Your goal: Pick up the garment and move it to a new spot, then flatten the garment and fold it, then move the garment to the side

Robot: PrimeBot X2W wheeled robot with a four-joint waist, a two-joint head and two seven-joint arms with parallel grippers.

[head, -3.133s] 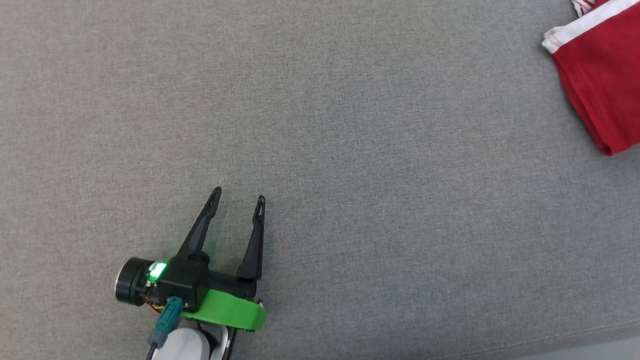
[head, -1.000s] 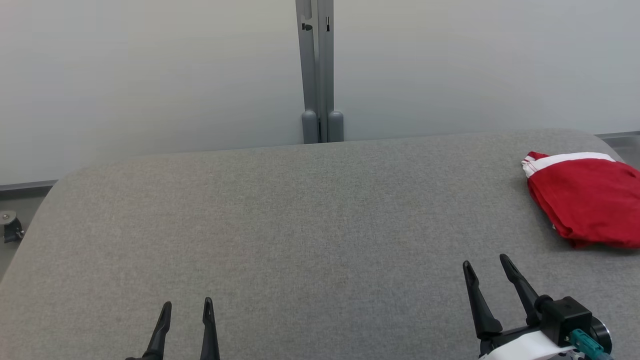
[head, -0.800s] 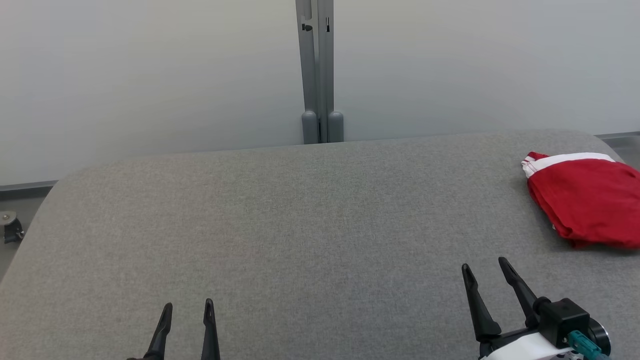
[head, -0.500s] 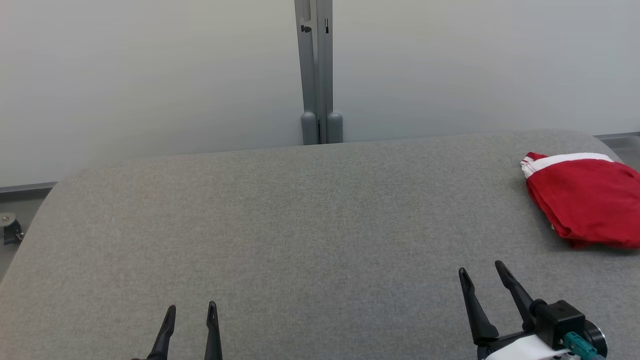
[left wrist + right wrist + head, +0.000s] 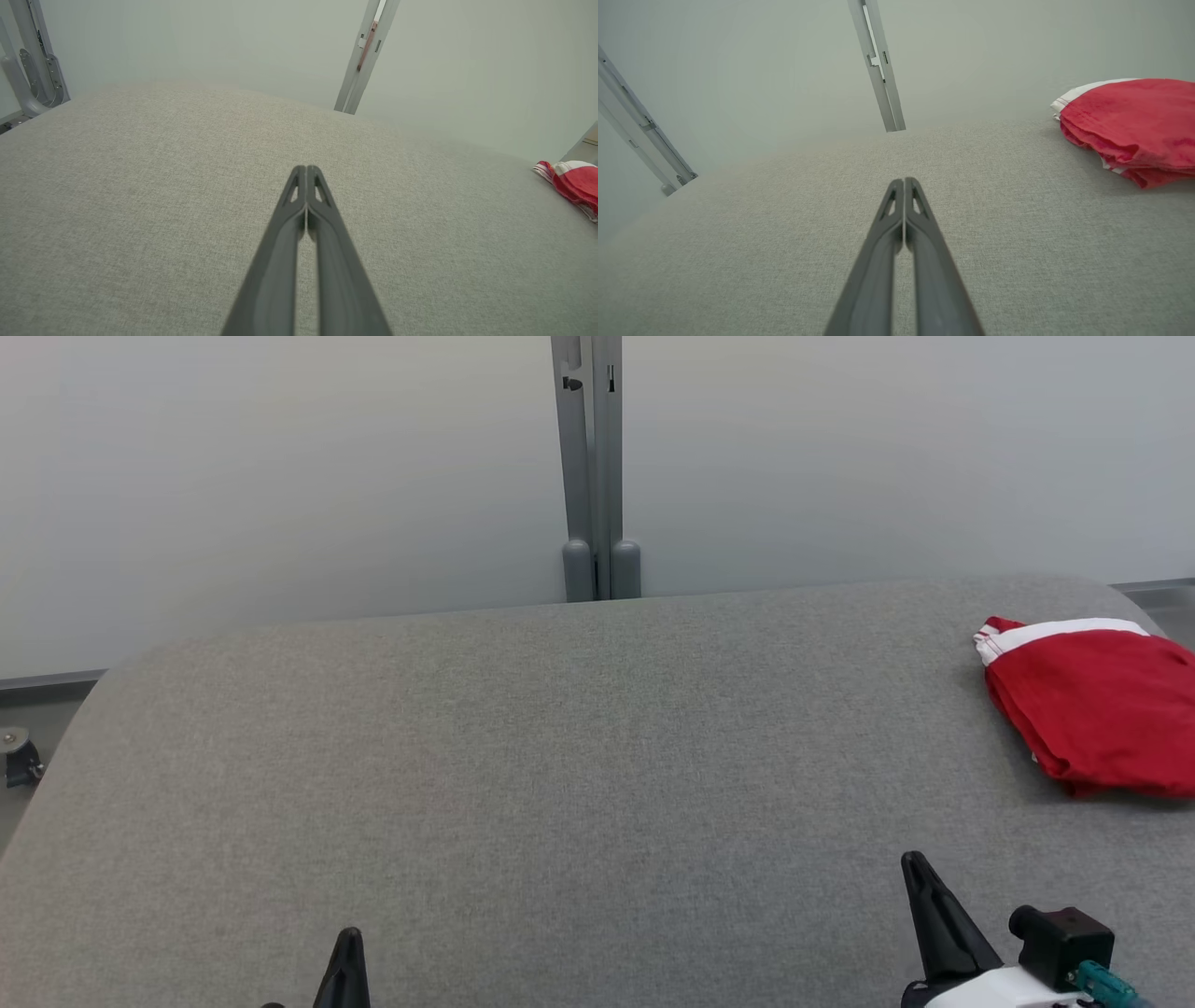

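Left tool (image 5: 348, 938), right tool (image 5: 913, 863) closed.

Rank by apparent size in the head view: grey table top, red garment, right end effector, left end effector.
Largest first: grey table top; red garment; right end effector; left end effector, cropped by the bottom edge.

We note the table (image 5: 560, 756) covered in coarse matt grey woven cloth; the garment (image 5: 1092, 709) soft red cloth, white-trimmed; left gripper (image 5: 306, 171) and right gripper (image 5: 903, 184) matt dark plastic; the post (image 5: 593, 467) smooth grey metal.
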